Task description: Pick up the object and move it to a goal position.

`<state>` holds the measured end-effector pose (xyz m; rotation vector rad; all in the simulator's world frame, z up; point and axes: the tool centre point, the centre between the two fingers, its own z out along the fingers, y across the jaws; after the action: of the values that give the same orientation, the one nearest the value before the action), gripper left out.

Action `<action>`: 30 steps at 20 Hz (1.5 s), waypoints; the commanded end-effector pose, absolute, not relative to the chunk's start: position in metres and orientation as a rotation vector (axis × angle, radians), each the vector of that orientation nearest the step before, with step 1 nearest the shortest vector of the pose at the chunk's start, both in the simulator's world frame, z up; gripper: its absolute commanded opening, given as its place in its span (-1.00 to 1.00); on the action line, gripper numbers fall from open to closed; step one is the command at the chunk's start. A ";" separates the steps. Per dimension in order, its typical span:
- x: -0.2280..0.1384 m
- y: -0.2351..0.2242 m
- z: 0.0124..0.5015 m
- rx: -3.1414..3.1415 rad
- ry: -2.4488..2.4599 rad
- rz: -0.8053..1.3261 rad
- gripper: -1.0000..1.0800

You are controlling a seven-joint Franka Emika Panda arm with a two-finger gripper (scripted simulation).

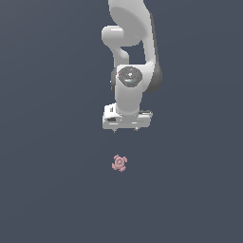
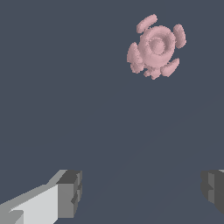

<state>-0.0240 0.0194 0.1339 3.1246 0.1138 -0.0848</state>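
The object [image 1: 119,163] is a tiny pale pink knob with four rounded lobes around a central ring. It lies on the dark grey surface, apart from the arm. It also shows in the wrist view [image 2: 155,46], well off the line between the fingers. My gripper [image 1: 125,129] hangs from the white arm above the surface, farther from the camera than the object in the exterior view. Its jaws stand wide apart and hold nothing. In the wrist view the gripper [image 2: 142,192] shows one fingertip [image 2: 70,192] and the other at the frame's edge [image 2: 214,190].
The dark grey surface [image 1: 47,190] fills both views. The white arm [image 1: 129,57] rises above the gripper to the frame's top edge.
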 end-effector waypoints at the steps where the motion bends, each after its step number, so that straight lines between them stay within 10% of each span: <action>1: -0.024 0.019 0.134 3.125 0.114 -0.085 0.92; 30: 0.024 0.018 0.131 3.130 -0.026 -0.045 0.92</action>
<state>0.0174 0.0195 0.1338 3.1296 0.0050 -0.0480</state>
